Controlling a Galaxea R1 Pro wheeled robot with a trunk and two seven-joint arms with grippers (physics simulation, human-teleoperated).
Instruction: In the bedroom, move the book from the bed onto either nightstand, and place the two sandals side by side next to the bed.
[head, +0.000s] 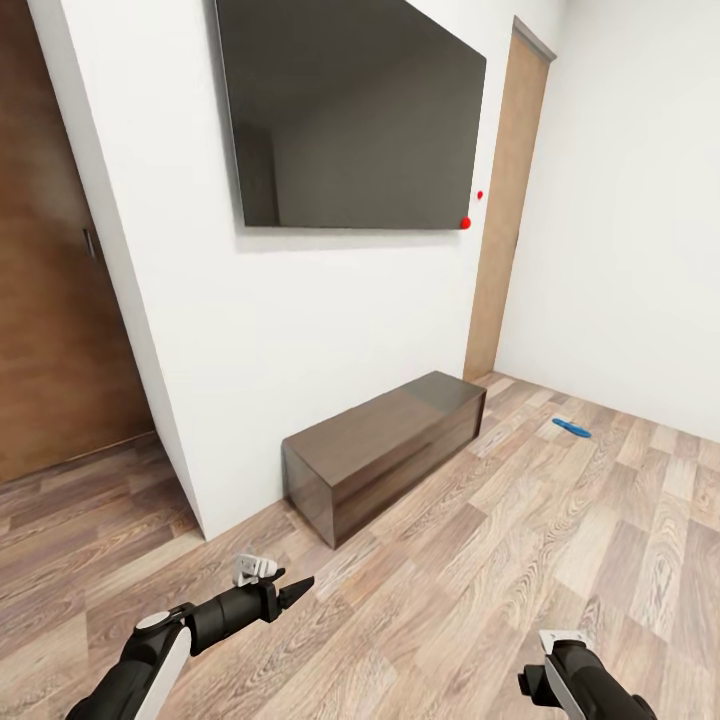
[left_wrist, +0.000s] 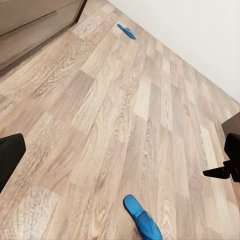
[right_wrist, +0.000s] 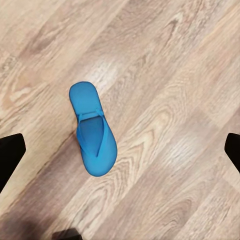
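Note:
One bright blue sandal (head: 570, 428) lies flat on the plank floor far off to the right, near the white wall; the left wrist view shows it as the far sandal (left_wrist: 126, 31). A second sandal (right_wrist: 93, 131) lies flat on the floor under my right gripper (right_wrist: 120, 152), which hangs open above it without touching. In the left wrist view this nearer sandal (left_wrist: 142, 218) is at the frame's edge. My left gripper (head: 296, 590) is held low over bare floor, open and holding nothing. The book, the bed and the nightstand are out of view.
A long low dark brown bench (head: 385, 450) stands against the white wall under a large black wall screen (head: 350, 110). A wooden door (head: 505, 210) is at the back right, and brown wood panelling (head: 50, 300) at the left. My right forearm (head: 580, 680) shows at the bottom.

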